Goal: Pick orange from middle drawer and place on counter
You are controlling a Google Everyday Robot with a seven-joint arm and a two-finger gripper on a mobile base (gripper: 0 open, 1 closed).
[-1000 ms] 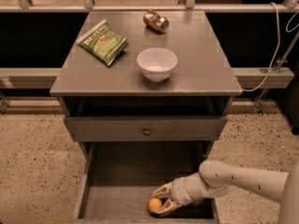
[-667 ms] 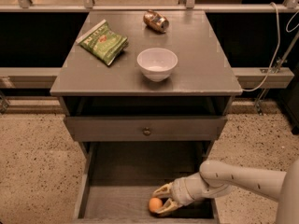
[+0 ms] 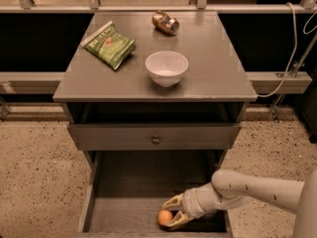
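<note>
The orange (image 3: 165, 217) lies on the floor of the open middle drawer (image 3: 124, 213), near its front edge. My gripper (image 3: 169, 213) reaches into the drawer from the right, low over the floor. Its two fingers are spread, one above the orange and one below it, with the orange between the fingertips and close to the lower one. The counter (image 3: 213, 58) is the grey top of the cabinet, well above the gripper.
On the counter stand a white bowl (image 3: 167, 67), a green snack bag (image 3: 109, 43) and a brownish can (image 3: 165, 22) lying on its side. A closed drawer front with a round knob (image 3: 155, 140) sits above the open drawer. Speckled floor lies on both sides.
</note>
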